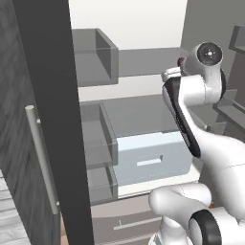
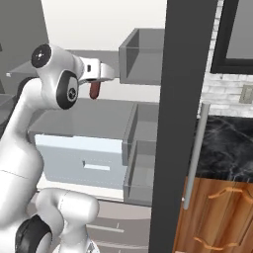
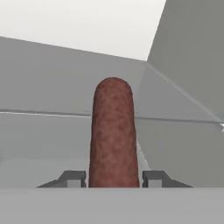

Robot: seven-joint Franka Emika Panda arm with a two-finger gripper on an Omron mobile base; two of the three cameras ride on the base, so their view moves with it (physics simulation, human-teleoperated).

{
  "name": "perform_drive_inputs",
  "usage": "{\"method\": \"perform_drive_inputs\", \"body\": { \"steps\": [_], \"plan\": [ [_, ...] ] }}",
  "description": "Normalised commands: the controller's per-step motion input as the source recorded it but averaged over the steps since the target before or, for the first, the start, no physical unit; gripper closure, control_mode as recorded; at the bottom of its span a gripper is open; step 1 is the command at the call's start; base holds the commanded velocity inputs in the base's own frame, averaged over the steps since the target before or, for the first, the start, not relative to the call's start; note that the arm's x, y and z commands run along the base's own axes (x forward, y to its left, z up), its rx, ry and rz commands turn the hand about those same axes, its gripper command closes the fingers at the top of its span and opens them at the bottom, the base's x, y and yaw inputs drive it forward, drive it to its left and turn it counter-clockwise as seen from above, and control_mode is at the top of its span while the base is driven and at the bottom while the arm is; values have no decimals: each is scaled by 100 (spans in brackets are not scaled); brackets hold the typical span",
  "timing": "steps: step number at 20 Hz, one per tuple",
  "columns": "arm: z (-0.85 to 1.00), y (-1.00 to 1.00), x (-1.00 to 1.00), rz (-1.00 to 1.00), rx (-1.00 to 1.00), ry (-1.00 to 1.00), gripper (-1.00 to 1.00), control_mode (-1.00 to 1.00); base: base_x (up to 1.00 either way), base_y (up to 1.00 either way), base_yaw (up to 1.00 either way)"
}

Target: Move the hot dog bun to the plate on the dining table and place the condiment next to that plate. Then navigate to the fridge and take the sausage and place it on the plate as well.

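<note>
The sausage (image 3: 113, 131), a dark reddish-brown cylinder, stands between my two finger tips (image 3: 72, 177) in the hand view. My gripper (image 3: 113, 177) is shut on its lower end. In the right base view the sausage (image 2: 94, 90) hangs from the gripper (image 2: 95, 80), held in the air above a grey shelf (image 2: 89, 118) inside the open fridge (image 2: 143, 59). In the left base view the arm's white links cover the hand, and a small reddish patch of the sausage (image 1: 181, 61) peeks out beside them. The bun, plate, condiment and dining table are out of view.
The fridge's dark open door edge (image 1: 50, 119) stands close on the left, and another dark door edge (image 2: 183, 123) with a long handle (image 2: 195, 153) on the right. A pale blue drawer (image 1: 153, 160) sits below the shelf. Door bins (image 2: 141, 148) flank it. A black marble counter (image 2: 227, 143) over wooden cabinets lies to the right.
</note>
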Motion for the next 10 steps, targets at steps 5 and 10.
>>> {"method": "perform_drive_inputs", "body": {
  "steps": [5,10],
  "plan": [
    [12,6,-100,0,3,-2,100,-100,0,0,0],
    [-10,1,-86,0,0,-5,100,-100,0,0,0]
  ]
}}
